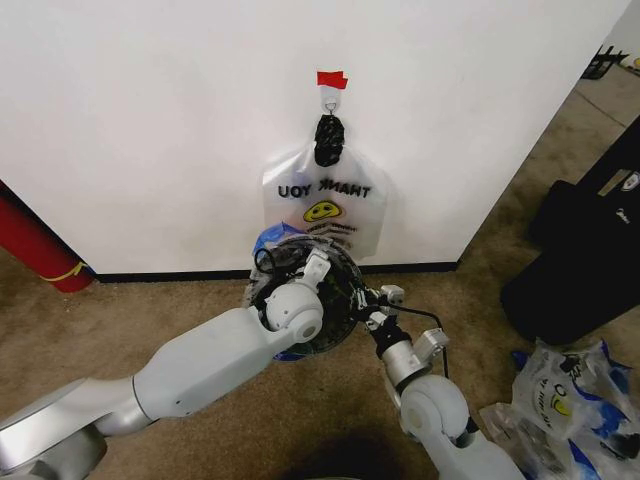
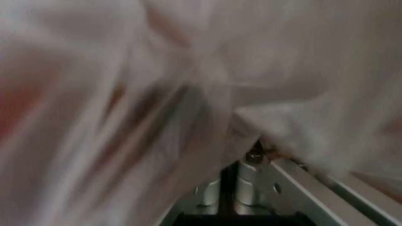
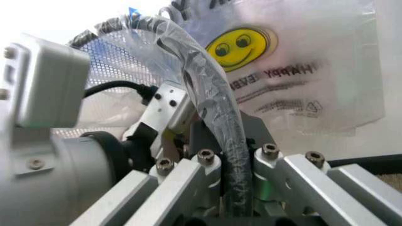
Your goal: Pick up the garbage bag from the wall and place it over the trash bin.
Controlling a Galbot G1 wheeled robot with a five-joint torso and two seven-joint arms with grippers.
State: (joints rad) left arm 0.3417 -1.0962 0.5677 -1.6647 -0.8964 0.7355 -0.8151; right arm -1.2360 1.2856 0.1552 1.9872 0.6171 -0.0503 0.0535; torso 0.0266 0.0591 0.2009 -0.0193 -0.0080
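The right pincer [image 3: 236, 157] is clenching the garbage bag [image 3: 207, 80] over the trash bin [image 3: 119, 61] rim below the wall [image 1: 150, 120], while the film is hiding the left pincer [image 2: 248, 181], whose grip I cannot tell, so spreading the bag round the rim is probably what is being called for next.

The white wall [image 1: 150, 110] is wearing red tape [image 1: 331, 79]. The see-through whitish hanging bag [image 1: 322, 205] is showing backward black letters and a yellow smiley. The floor [image 1: 180, 305] is looking brown.

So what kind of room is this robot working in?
Probably an indoor test or lab space, not a home: a bare white wall with a bag on a taped hook, worn carpet, a black equipment case, and spare bags on the floor.
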